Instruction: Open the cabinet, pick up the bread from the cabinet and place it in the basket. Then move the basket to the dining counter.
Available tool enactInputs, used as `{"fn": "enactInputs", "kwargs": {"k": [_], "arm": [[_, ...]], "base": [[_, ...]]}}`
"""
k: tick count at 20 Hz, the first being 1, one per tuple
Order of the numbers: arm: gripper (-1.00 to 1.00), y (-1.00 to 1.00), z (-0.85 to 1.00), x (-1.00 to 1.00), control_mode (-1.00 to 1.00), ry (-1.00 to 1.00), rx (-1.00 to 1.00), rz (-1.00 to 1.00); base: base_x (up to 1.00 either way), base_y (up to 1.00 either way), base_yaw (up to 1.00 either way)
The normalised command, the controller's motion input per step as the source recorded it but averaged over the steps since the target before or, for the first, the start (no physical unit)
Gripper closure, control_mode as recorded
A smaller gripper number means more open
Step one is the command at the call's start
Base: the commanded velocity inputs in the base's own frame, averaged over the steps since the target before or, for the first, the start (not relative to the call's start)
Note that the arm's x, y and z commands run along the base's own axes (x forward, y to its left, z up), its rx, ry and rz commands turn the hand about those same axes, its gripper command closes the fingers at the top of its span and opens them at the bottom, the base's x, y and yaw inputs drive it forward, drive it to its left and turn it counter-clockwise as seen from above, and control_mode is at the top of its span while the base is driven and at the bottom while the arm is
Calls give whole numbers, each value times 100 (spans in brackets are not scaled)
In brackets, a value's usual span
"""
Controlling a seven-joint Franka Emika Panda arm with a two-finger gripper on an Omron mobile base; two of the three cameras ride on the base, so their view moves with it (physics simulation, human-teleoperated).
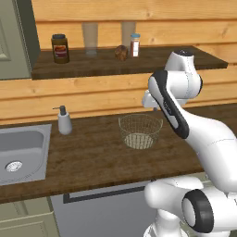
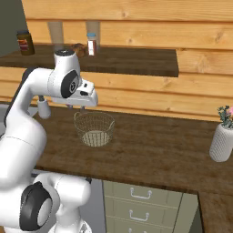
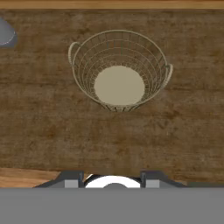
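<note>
The wire-mesh basket (image 1: pixel 140 131) (image 2: pixel 94 128) (image 3: pixel 119 70) stands empty on the wood worktop, its pale base showing. My gripper (image 2: pixel 76 108) (image 3: pixel 111 177) hovers above and just in front of the basket, pointing down, open with nothing between its fingers. The small dark-brown bread (image 1: pixel 121 52) (image 2: pixel 80 49) lies on the high wood shelf, between a tall glass (image 1: pixel 128 32) and a spice bottle (image 1: pixel 134 45). A grey-green cabinet (image 1: pixel 13 39) hangs at the upper left, its panelled door facing me. The dining counter is out of view.
A brown jar with a black lid (image 1: pixel 60 48) and another glass (image 1: pixel 90 39) share the shelf. A soap dispenser (image 1: pixel 64 120) stands beside the steel sink (image 1: pixel 21 152) on the left. A white vase with flowers (image 2: pixel 223 139) stands at the far right.
</note>
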Motion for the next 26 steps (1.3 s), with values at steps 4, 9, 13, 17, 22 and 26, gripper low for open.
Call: {"fn": "enactInputs", "kwargs": {"k": [4, 9, 13, 17, 22, 26], "arm": [[-100, 0, -1, -25, -100, -1, 0, 0], [-100, 15, 6, -69, -100, -15, -1, 1], [-100, 7, 74, -77, -100, -29, 0, 0], [-100, 34, 99, -41, -100, -43, 0, 0], [-100, 52, 100, -6, -100, -36, 0, 0], [-100, 45, 76, 6, -100, -16, 0, -1]], "base": [[0, 0, 0], [0, 0, 0], [0, 0, 0], [0, 0, 0], [0, 0, 0], [0, 0, 0]]}}
